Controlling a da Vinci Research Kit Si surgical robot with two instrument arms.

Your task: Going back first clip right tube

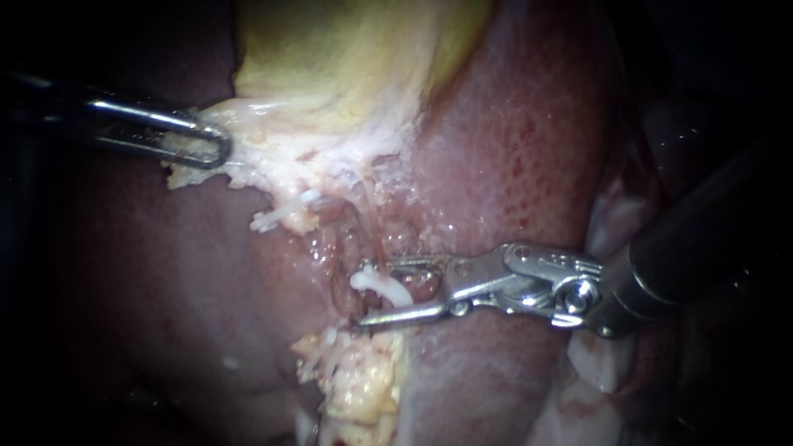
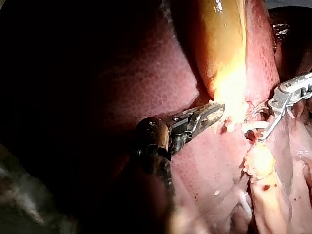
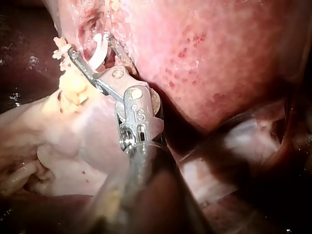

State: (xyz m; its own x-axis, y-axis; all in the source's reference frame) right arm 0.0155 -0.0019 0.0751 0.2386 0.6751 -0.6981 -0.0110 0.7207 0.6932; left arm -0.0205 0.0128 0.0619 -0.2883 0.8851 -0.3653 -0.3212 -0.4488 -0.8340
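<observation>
My right instrument (image 1: 373,293) comes in from the right, and its jaws stand open around a white curved clip (image 1: 382,286) that sits on a reddish tube in the dissected cleft. The right wrist view shows the same clip (image 3: 97,56) inside the gap of the right instrument (image 3: 90,44). At the upper left my left instrument (image 1: 206,144) is shut on the whitish lower edge of the yellow gallbladder (image 1: 347,66) and holds it to the left. In the left wrist view the left instrument (image 2: 214,112) grips that edge beside the right instrument (image 2: 257,124).
Red-brown liver (image 1: 529,149) surrounds the cleft on both sides. A lump of yellow fat (image 1: 363,380) lies just below the clip. White frayed strands (image 1: 281,216) hang from the gallbladder's edge, left of and above the clip.
</observation>
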